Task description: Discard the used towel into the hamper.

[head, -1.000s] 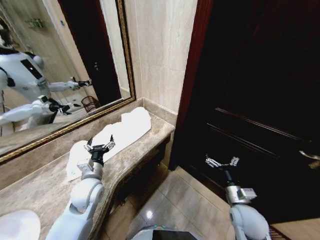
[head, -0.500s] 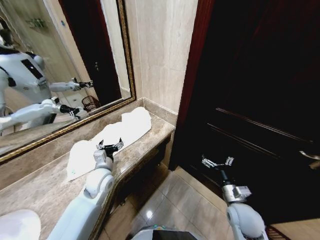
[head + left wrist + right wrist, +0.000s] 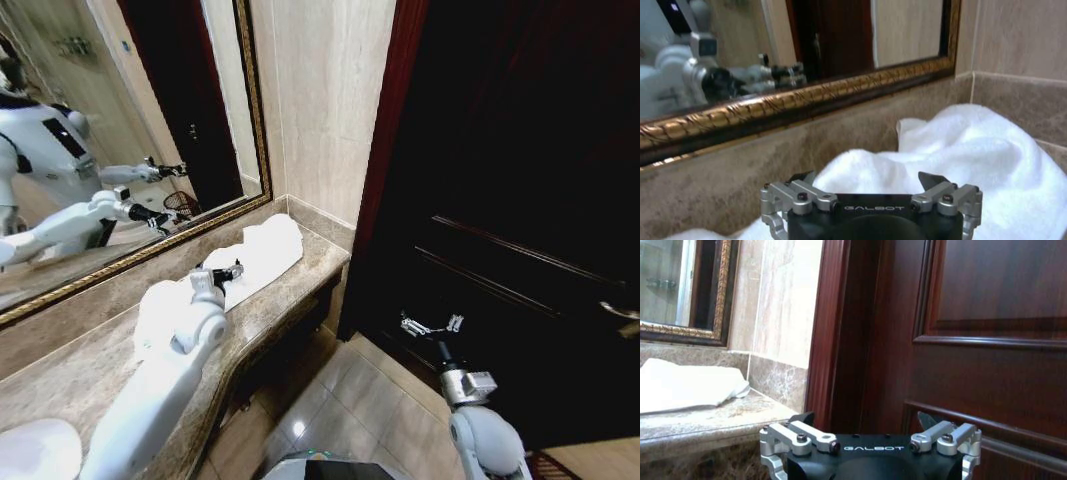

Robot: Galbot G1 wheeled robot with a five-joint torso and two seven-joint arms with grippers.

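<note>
Marble counter (image 3: 300,290) under the mirror carries the white towel (image 3: 262,252), spread long and loose; hamper (image 3: 181,206) seen as a mirror reflection. Risk: a shallow pinch could catch one fold; the rest would drag or slip off. Left gripper (image 3: 228,272) spread above the towel, holding nothing; right gripper (image 3: 432,325) spread, empty, by the door.

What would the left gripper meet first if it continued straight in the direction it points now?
Most likely the white towel on the countertop: the open left gripper points straight at its folds.
</note>
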